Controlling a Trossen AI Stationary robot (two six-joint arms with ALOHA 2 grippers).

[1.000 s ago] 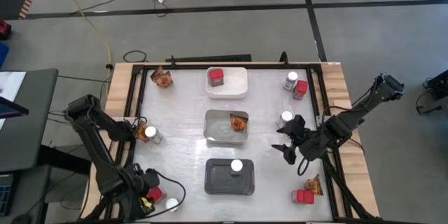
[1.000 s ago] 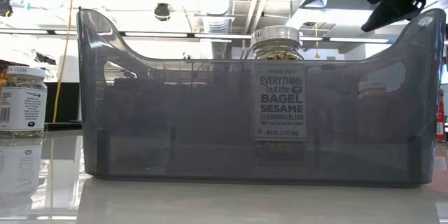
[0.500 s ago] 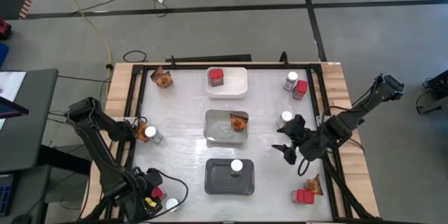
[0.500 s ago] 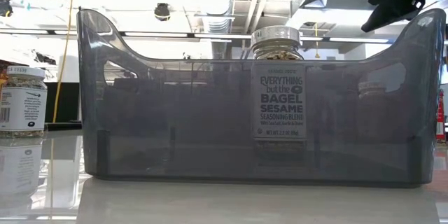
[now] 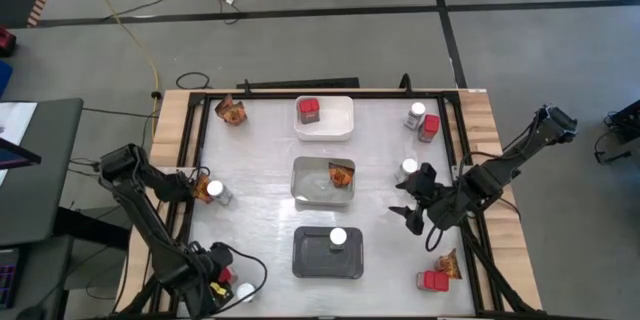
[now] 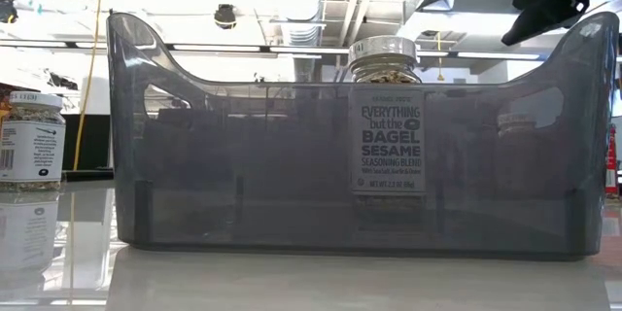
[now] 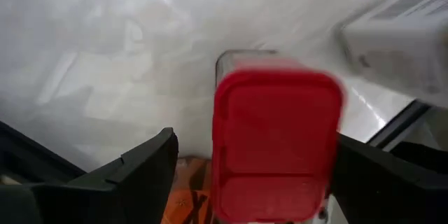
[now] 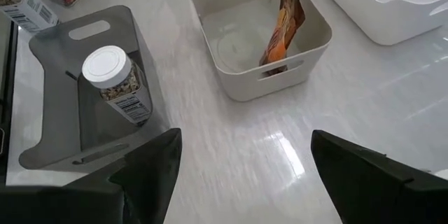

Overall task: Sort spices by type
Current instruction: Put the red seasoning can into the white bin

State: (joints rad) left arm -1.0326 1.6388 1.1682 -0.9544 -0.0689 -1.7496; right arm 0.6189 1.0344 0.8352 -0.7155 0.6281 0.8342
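Observation:
My left gripper (image 5: 214, 278) hangs open at the table's near left corner, pointing down. Its fingers stand on either side of a red boxy spice container (image 7: 276, 143) without touching it. A white-lidded jar (image 7: 402, 38) stands close beside the container. My right gripper (image 5: 405, 216) hovers open and holds nothing, above the table to the right of the clear tray (image 5: 305, 188). That tray holds an orange packet (image 8: 283, 21). A red container (image 5: 309, 111) stands in the white tray (image 5: 340, 120), and a jar (image 8: 115, 80) in the dark grey tray (image 5: 310, 260).
Loose spices stand around the trays: a packet (image 5: 232, 111) at the far left, a jar and a packet (image 5: 210, 190) at the left edge, a jar and a red container (image 5: 424, 120) at the far right, a jar (image 5: 408, 167), and a red container with a packet (image 5: 438, 275) at the near right.
My left gripper has sunk toward the red container at the near left corner and rolled a little about its own axis, staying open. My right gripper has kept still.

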